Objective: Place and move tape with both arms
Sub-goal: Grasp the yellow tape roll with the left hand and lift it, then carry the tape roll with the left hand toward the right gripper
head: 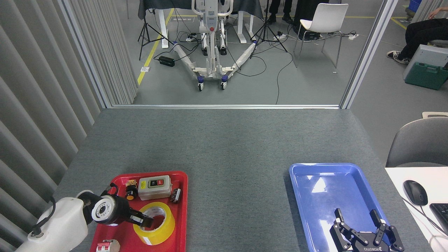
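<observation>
The yellow tape (165,228) sits in the near part of the red tray (184,213), tilted with its pale core facing up and left. My left gripper (147,221) comes in from the left with one black finger inside the core and the roll's wall between its fingers, shut on it. At the bottom right, my right gripper (357,219) hovers over the near end of the blue tray (322,196), fingers spread and nothing between them.
The red tray also holds a grey on/off switch box (154,187), a black knob (130,192), a small dark part (175,195) and a red-and-white part (107,246). A white desk with a mouse (415,192) stands at the right.
</observation>
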Controlling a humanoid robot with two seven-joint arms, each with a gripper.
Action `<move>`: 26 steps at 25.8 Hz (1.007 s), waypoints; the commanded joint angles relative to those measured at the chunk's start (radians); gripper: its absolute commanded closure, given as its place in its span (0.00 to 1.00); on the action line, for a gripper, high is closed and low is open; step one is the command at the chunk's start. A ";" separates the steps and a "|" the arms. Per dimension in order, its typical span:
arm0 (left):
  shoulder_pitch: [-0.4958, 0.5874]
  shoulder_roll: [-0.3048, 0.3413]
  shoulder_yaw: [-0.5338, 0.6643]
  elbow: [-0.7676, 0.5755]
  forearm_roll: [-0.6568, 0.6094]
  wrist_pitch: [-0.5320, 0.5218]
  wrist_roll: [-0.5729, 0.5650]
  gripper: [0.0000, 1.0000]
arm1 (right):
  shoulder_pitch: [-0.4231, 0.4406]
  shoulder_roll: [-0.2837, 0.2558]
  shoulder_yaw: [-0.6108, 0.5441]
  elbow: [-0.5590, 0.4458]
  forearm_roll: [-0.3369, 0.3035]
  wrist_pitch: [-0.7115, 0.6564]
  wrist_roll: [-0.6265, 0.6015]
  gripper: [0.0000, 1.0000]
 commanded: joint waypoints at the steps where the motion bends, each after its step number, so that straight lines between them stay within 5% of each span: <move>1: 0.004 0.002 0.070 -0.024 0.000 -0.024 0.011 1.00 | 0.000 0.002 0.000 -0.002 0.001 -0.012 0.001 0.00; 5: 0.014 -0.003 0.185 -0.086 0.000 -0.090 0.054 1.00 | -0.002 0.003 0.000 -0.002 0.007 -0.041 -0.001 0.00; 14: 0.072 -0.293 0.316 -0.040 0.157 -0.554 0.603 1.00 | -0.005 0.005 -0.005 0.000 0.034 -0.199 -0.010 0.00; 18: 0.093 -0.425 0.333 0.092 0.230 -0.554 0.827 1.00 | 0.003 0.005 -0.032 -0.002 0.033 -0.342 -0.053 0.01; 26: 0.116 -0.578 0.184 0.295 0.249 -0.554 0.843 1.00 | 0.015 0.005 -0.100 0.003 0.024 -0.616 -0.109 0.00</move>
